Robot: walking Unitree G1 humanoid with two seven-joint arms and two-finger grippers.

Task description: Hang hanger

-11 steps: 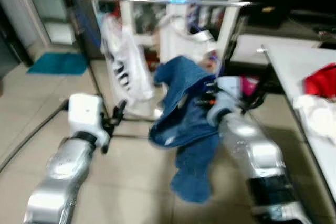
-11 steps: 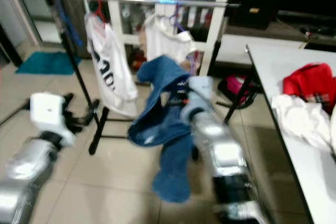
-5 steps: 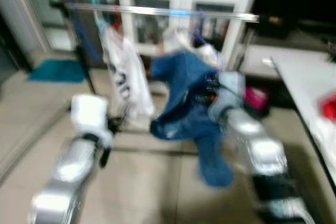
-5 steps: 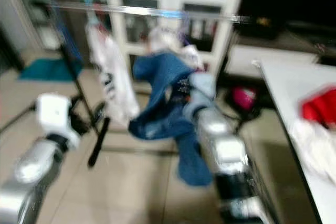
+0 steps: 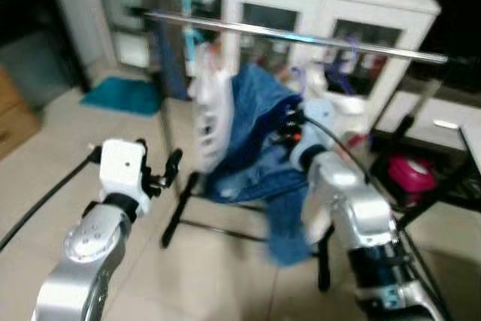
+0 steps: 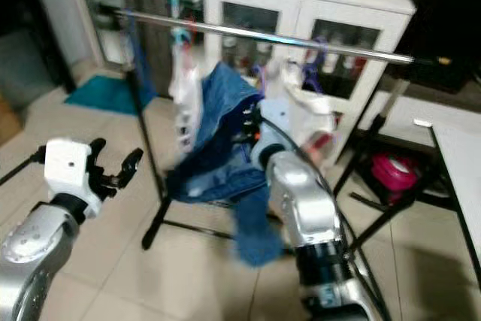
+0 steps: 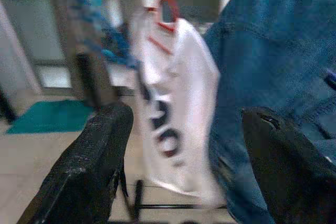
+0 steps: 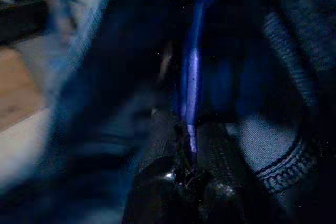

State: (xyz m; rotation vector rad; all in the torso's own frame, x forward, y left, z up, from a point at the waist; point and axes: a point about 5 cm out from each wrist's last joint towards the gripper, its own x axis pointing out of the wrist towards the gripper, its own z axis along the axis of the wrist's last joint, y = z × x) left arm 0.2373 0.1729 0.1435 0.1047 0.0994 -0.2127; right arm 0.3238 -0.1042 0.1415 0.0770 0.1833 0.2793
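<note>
A blue denim garment hangs from a blue hanger. My right gripper is shut on that hanger, with the denim folded around it. The gripper holds it up just below the silver clothes rail, right beside a white printed T-shirt on a red hanger. My left gripper is open at waist height, left of the rack. Its fingers stand wide apart, aimed at the T-shirt and the denim.
Another white garment hangs further right on the rail. The rack's black legs stand on the tiled floor. Behind it is a white glass-door cabinet. A teal mat lies at the left, a pink bag at the right.
The whole view has shifted as I closed in on the rack. The denim on its hanger is now higher, close under the rail beside the T-shirt. The left gripper stays open.
</note>
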